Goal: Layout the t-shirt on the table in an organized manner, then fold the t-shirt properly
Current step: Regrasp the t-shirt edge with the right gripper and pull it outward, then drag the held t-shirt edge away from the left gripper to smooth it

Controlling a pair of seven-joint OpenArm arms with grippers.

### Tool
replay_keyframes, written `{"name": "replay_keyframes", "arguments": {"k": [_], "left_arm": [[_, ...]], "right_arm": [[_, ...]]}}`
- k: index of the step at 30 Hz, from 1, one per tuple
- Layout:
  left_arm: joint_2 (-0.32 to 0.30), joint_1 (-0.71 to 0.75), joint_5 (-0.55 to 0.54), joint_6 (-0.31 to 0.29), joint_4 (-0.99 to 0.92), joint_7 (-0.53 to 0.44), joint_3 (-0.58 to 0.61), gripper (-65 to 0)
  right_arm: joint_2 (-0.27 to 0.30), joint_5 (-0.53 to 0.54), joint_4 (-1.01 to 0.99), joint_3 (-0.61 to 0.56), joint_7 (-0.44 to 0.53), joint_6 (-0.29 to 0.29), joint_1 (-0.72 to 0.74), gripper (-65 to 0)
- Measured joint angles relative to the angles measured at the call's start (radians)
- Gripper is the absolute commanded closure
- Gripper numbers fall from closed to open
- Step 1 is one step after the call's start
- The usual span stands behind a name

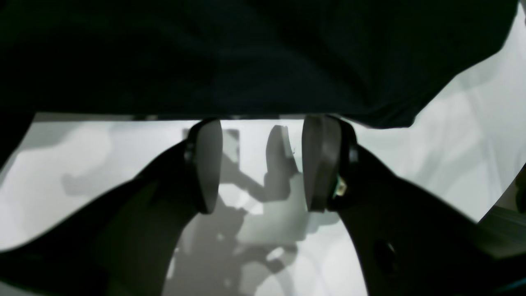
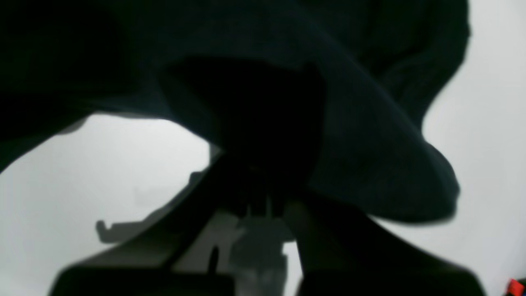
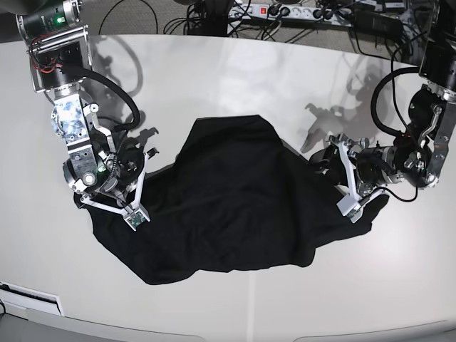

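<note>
The black t-shirt [image 3: 235, 206] lies crumpled in a loose heap on the white table [image 3: 235, 78]. In the base view my right gripper [image 3: 134, 217] is at the shirt's left edge with its fingers drawn together. In the right wrist view, dark cloth [image 2: 370, 144] bunches up around the right gripper [image 2: 263, 172], which is shut on the t-shirt. My left gripper [image 3: 350, 206] hovers at the shirt's right edge. In the left wrist view the left gripper [image 1: 263, 123] is open. Its pads [image 1: 207, 164] are apart over bare table [image 1: 472, 135], and their tips point toward the shirt's hem [image 1: 246, 53].
A power strip [image 3: 285, 11] and tangled cables lie beyond the table's far edge. The table's rounded front edge [image 3: 214, 331] runs along the bottom of the base view. Both arms' cables loop over the table beside the shirt.
</note>
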Motion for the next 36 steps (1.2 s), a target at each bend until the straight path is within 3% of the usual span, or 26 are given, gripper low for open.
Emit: {"name": "replay_keyframes", "arguments": {"k": [7,10,14,21,30,36], "left_arm": [[0.0,0.0,0.0,0.0,0.0,0.0,0.0,-31.0],[0.0,0.0,0.0,0.0,0.0,0.001,0.0,-31.0],[0.0,0.0,0.0,0.0,0.0,0.004,0.0,-31.0],[0.0,0.0,0.0,-0.002,0.0,0.004,0.0,-31.0],[-0.005,0.01,0.03,-0.003,0.0,0.008,0.0,-31.0],[-0.006,0.013,0.029,-0.01,0.0,0.007,0.0,-31.0]], "right_arm": [[0.074,0.006,0.202,0.0,-0.15,0.058,-0.004,0.0],[0.118,0.0,0.266,0.0,-0.185,0.053,-0.005,0.0],[0.168,0.002,0.348,0.0,-0.237,0.004,-0.003,0.0],[0.171,0.012,0.452,0.0,-0.344,0.005,-0.006,0.0],[0.176,-0.012,0.575,0.0,-0.347,-0.006,-0.135,0.0],[0.177,-0.196,0.618,0.0,-0.344,-0.142,-0.233,0.0]]}}
